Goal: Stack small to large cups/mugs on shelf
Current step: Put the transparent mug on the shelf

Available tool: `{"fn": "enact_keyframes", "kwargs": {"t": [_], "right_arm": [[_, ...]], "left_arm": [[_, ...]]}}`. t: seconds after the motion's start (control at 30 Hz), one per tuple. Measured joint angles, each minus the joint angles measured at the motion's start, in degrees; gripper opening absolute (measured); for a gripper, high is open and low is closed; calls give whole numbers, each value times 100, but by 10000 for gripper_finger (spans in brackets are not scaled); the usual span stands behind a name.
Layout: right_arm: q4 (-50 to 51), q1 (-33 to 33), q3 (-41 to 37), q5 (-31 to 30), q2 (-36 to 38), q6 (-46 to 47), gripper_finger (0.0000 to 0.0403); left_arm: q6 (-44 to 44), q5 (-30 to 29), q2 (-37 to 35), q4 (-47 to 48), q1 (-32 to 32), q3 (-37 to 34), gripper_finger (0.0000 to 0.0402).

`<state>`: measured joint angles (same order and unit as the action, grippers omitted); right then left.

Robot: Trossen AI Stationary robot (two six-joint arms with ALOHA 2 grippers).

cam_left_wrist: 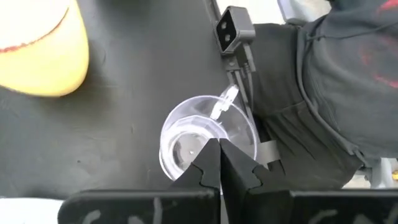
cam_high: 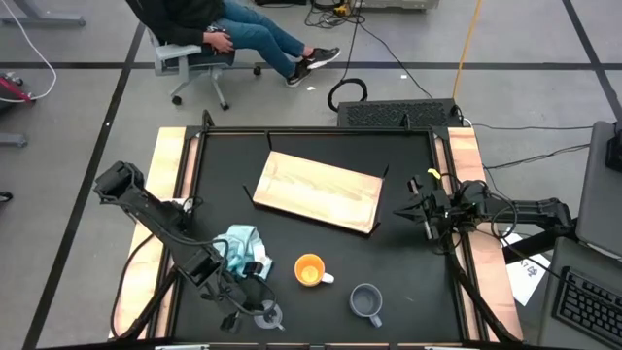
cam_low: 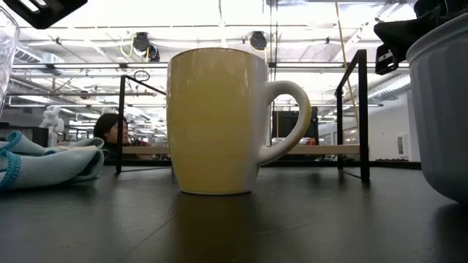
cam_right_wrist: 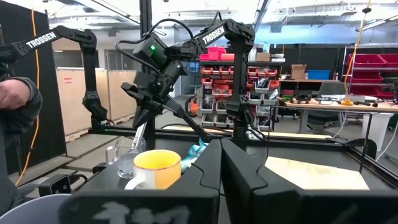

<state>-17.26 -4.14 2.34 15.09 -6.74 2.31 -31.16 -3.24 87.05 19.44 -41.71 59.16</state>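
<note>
The small clear glass cup [cam_left_wrist: 186, 134] is at the table's near left, under my left gripper [cam_left_wrist: 219, 149], which is shut and empty. The cup also shows in the high view [cam_high: 269, 314] and the right wrist view [cam_right_wrist: 126, 160]. The orange mug [cam_high: 309, 270] stands upright on its base, right of the cup. The grey-blue mug [cam_high: 365, 301] stands farther right. The wooden shelf [cam_high: 319, 191] sits mid-table on a thin black frame. My right gripper [cam_high: 400, 210] is shut and empty at the shelf's right end. My left gripper comes at the glass cup from above, fingers pointing down. The fingers [cam_left_wrist: 205, 165] cover the rim side opposite the handle [cam_left_wrist: 225, 102]. The cup sits upright below them. It stands on the table.
A light blue cloth [cam_high: 241, 245] lies left of the orange mug, beside my left arm. A small black camera box [cam_left_wrist: 233, 25] stands by the cup at the near edge. A person's grey sleeve [cam_left_wrist: 336, 74] is at the near edge. Another person sits beyond the far edge [cam_high: 224, 34].
</note>
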Motion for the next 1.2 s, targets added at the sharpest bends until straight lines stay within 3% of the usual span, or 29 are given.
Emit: {"fn": "enact_keyframes", "kwargs": {"t": [0.2,0.7,1.0,1.2], "right_arm": [[-1,2,1,0,0,0,0],[-2,2,1,0,0,-15,0],[4,2,1,0,0,-15,0],[96,0,1,0,0,-20,0]], "left_arm": [[102,212,0,-2,2,0,31],[310,648,0,4,482,0,157],[442,794,19,-3,538,0,196],[409,793,422,-153,570,-2,209]]}}
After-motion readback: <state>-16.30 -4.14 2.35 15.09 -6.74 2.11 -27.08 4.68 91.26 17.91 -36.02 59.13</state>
